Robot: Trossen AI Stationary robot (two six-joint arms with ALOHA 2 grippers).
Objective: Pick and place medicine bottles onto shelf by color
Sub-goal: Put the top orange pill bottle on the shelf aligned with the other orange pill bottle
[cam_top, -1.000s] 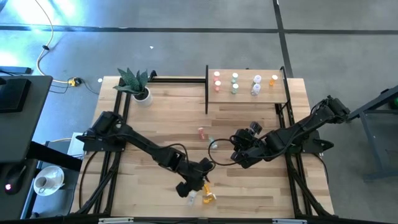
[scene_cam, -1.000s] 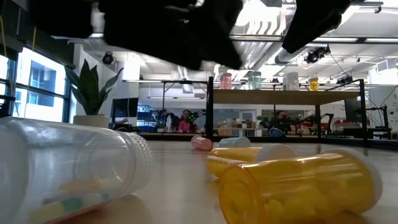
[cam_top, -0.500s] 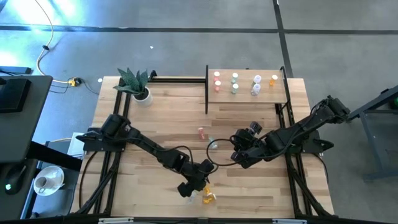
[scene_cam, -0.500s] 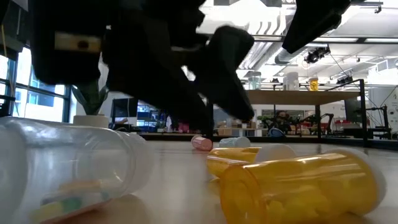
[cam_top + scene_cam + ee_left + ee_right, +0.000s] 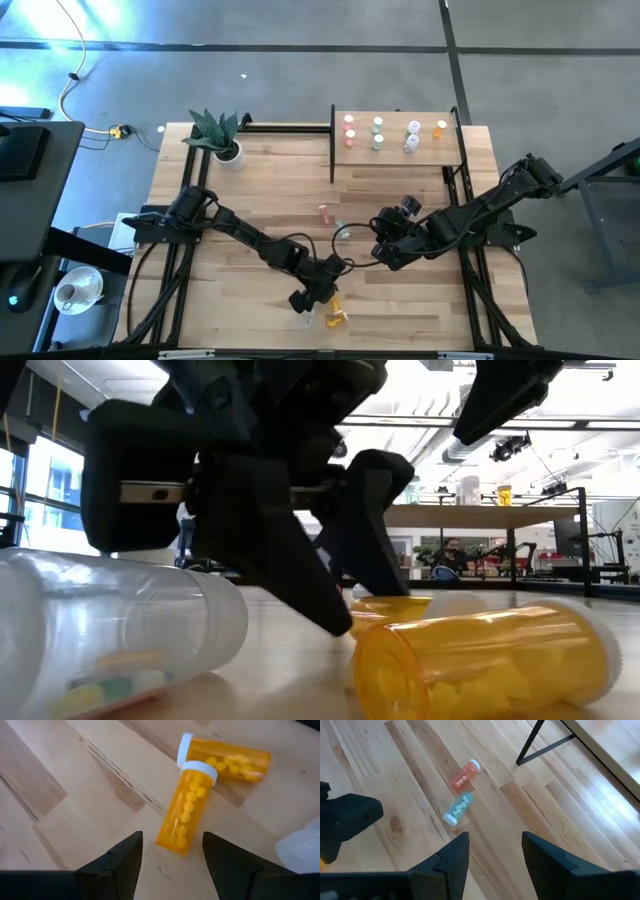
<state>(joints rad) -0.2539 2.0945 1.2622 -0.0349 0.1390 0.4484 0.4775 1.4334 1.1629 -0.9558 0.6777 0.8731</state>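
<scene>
From above, the left gripper hangs over orange bottles near the table's front edge; the shelf carries seven standing bottles.

At table height, a clear bottle and an orange one lie flat.

The left wrist shows spread, empty fingers flanking an orange bottle.

The right gripper, open, faces a red bottle and a green bottle.

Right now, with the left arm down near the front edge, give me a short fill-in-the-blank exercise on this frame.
1. The left claw hovers open over two lying bottles whose bodies are ____.
2. Both orange bottles have caps coloured ____.
3. The bottles already on the shelf all stand ____.
4. The right claw looks toward a pink bottle and a pale blue-green bottle, both lying on the ____.

Missing words: orange; white; upright; table
</scene>
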